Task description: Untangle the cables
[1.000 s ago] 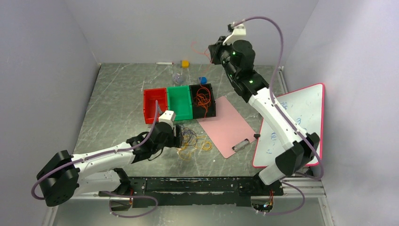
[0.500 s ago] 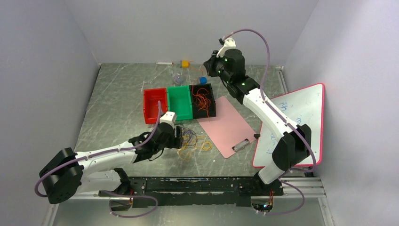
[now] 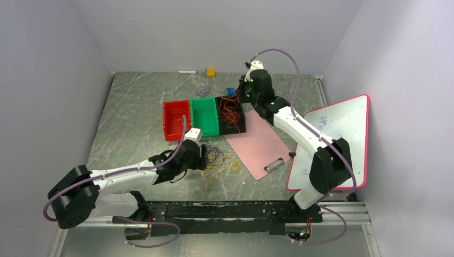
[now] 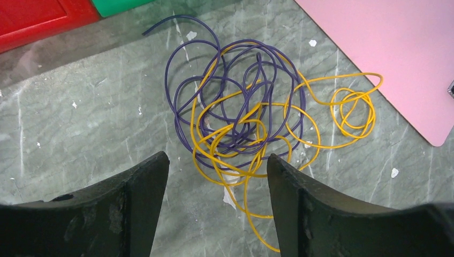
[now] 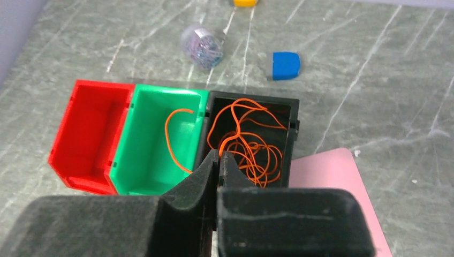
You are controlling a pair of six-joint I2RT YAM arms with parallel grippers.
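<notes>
Right tool dropped to black bin, pressed together on orange cable trailing into green bin; shift right before release. Left tool spread over tangle.

White arm links, black joints, lilac hoses along both arms; left hand fingers black, curved, scuffed.

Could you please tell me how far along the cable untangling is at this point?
Done: the orange cables lie in the black bin, one strand spilling into the green bin. In hand: the right gripper is shut above that bin; the left gripper hangs open over the purple and yellow tangle. Left: those two colours are intertwined on the table.
</notes>
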